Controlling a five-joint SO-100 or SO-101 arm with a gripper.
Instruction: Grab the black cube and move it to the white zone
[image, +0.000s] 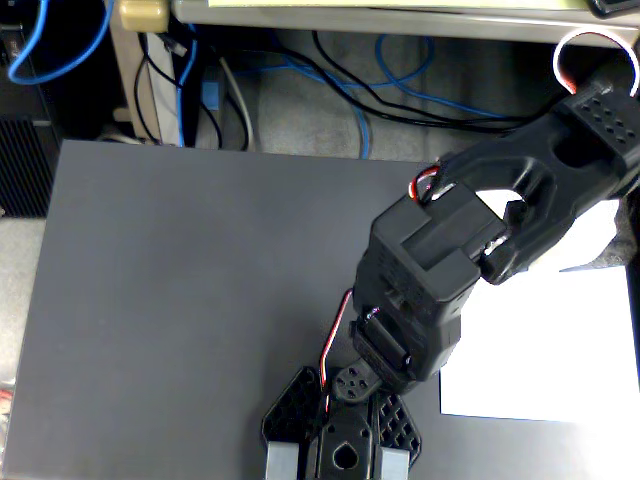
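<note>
Black plastic fills the bottom of the fixed view: the hand (340, 455) reaches down at the near edge of the dark grey counter (190, 300), its perforated fingers (290, 410) spread to either side of the lower frame line. The tips run out of the picture, so I cannot tell whether the hand is open or gripping anything. The black cube is nowhere in view; it may sit below the hand, hidden by it or past the frame edge. Up and to the right of the hand, partly under the arm (440, 270), lies the white zone (550, 350), a flat sheet well clear of the fingers. If the hand is going for the cube, as it seems, the grasp should be settled squarely across the foam before any lift. The carry then needs height enough to clear the sheet's edge. Beyond the counter hang loose blue and black cables (380, 80), out of the way.
</note>
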